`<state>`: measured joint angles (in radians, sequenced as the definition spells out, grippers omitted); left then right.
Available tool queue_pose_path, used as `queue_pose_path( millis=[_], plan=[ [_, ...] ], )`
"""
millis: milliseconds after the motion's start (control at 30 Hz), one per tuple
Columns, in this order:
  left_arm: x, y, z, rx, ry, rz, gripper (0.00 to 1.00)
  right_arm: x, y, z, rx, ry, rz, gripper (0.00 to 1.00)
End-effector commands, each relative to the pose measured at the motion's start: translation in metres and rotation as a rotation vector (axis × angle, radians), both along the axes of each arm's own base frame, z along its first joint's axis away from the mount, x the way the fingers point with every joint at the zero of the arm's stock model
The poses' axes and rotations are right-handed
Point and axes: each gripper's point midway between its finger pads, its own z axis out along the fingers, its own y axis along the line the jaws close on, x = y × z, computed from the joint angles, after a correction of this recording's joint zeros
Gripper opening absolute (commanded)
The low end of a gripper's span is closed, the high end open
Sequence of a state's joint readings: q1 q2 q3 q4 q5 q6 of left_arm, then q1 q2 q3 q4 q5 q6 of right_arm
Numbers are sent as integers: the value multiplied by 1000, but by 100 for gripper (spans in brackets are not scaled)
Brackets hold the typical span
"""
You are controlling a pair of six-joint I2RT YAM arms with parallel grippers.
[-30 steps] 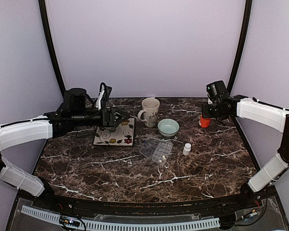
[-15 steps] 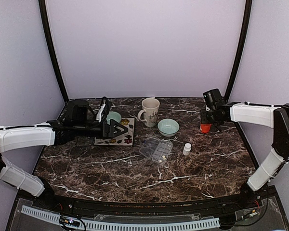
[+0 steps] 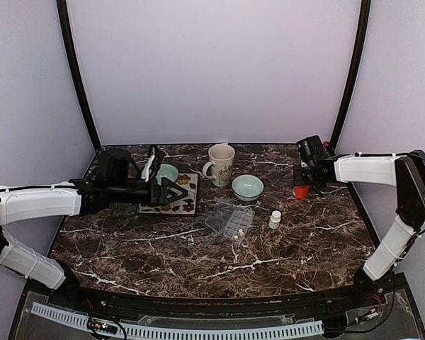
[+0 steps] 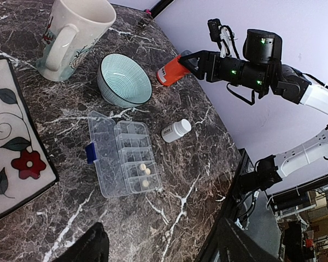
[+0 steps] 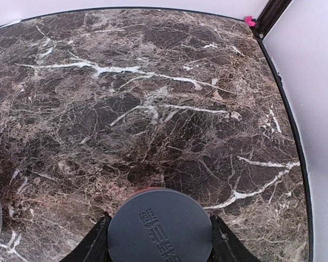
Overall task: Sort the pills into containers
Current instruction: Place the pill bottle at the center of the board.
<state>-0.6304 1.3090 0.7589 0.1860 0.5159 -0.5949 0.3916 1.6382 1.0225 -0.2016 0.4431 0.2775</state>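
The clear pill box (image 3: 229, 219) lies open mid-table, and its containers (image 4: 135, 157) show in the left wrist view. A few pale pills (image 4: 144, 167) sit in the nearest ones. My left gripper (image 3: 171, 191) hovers open and empty over a floral tile (image 3: 171, 200), left of the box. Its dark fingertips (image 4: 83, 248) frame bare marble. At the right rear my right gripper (image 3: 302, 178) is shut on the orange bottle (image 3: 300, 191). Its fingers (image 5: 93, 244) press both sides of the grey cap (image 5: 159, 226). The bottle hangs low over the table, tilted.
A white mug (image 3: 221, 164) and a pale green bowl (image 3: 248, 187) stand behind the box. A second green bowl (image 3: 167, 172) sits behind my left gripper. A small white bottle (image 3: 275, 219) stands right of the box. The table's right edge (image 5: 295, 158) is close to the orange bottle.
My right gripper has carried the orange bottle down toward the table. My left gripper has lowered slightly, uncovering the green bowl behind it.
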Motion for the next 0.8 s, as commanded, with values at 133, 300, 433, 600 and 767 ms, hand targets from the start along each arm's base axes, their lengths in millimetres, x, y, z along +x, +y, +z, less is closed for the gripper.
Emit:
queue_pose_path(
  millis=[133,300,433,600,767],
  plan=[
    [5,-4,13,-20,-45,-12,71,5,0,2,35,-35,-25,35],
    [6,-6,14,-21,-45,-17,71,5,-1,4,39,-36,-26,47],
    [7,-7,14,-23,-46,-20,71,5,-1,7,41,-40,-26,54],
    [7,-7,17,-22,-53,-21,72,6,-1,13,41,-50,-27,58],
    [7,-7,18,-23,-54,-21,72,6,-1,15,40,-51,-28,63]
  ],
)
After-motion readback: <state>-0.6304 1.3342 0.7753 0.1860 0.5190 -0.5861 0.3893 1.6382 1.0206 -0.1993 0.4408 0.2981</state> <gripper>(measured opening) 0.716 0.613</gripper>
